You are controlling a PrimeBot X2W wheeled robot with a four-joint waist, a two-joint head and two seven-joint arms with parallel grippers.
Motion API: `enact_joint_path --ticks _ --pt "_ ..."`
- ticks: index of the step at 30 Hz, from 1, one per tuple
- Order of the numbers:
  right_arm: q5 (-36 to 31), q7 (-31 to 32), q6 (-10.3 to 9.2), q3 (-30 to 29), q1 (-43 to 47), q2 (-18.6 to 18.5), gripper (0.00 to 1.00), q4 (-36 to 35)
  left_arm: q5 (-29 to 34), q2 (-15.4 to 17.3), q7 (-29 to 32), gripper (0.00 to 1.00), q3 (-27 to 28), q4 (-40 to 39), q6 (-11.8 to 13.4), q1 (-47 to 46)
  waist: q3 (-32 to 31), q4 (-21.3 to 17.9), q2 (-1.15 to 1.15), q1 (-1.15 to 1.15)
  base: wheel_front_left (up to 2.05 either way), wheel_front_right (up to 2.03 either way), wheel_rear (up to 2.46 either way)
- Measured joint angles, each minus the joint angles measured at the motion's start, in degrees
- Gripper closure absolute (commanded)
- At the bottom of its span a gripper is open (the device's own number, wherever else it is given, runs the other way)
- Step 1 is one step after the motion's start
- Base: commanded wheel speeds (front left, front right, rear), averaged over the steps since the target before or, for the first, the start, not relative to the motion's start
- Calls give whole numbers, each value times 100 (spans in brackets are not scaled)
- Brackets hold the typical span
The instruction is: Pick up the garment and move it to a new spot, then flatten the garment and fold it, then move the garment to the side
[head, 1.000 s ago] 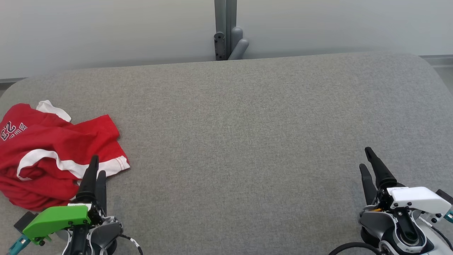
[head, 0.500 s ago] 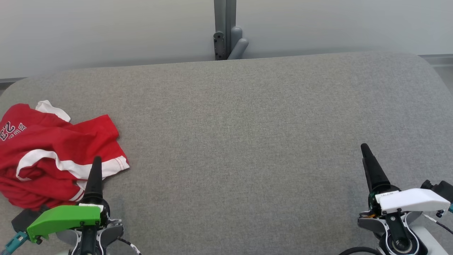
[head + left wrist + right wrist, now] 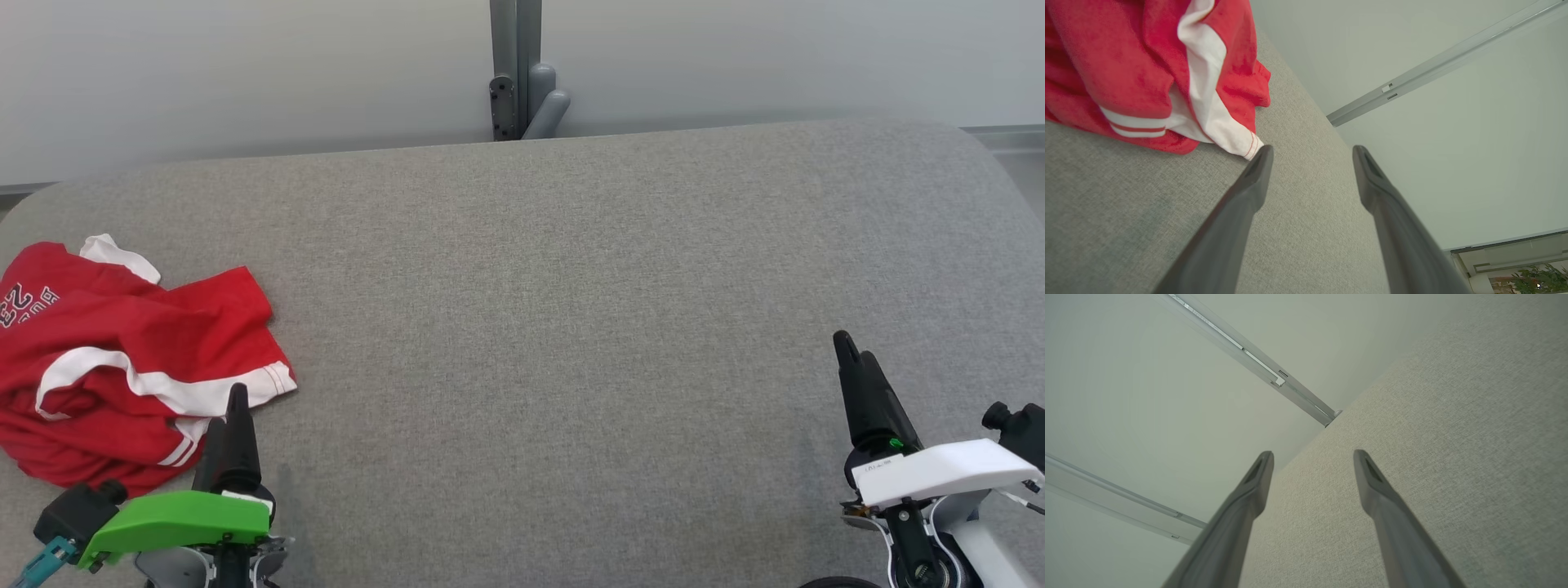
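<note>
Left pincer (image 3: 227, 407) has turned nearly in place; both pincers stand wide, the garment (image 3: 122, 351) not yet lifted.
Across the broad grey tabletop (image 3: 571, 327), the red, white-trimmed garment lies crumpled at the far left end. The heap runs roughly left to right, with a white-hemmed corner pointing toward the middle; its true long axis I cannot tell through the folds. The left pincer, empty, hangs just beside that corner. The right pincer (image 3: 853, 347), empty too, hovers well apart. To my eye, best come in low on that corner and take a deep bite before lifting.
</note>
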Motion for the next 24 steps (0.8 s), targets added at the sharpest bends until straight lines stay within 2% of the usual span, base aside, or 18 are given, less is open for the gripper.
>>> enact_joint_path --ticks 9,24 --pt "-1172 -15 0 -278 102 92 0 80 1223 3 -197 0 -18 -15 10 136 -9 -9 0 0 0 0 0" --pt "-2718 -24 0 -732 213 256 0 177 2613 140 -448 0 -124 -23 127 292 -32 -64 0 0 0 0 0"
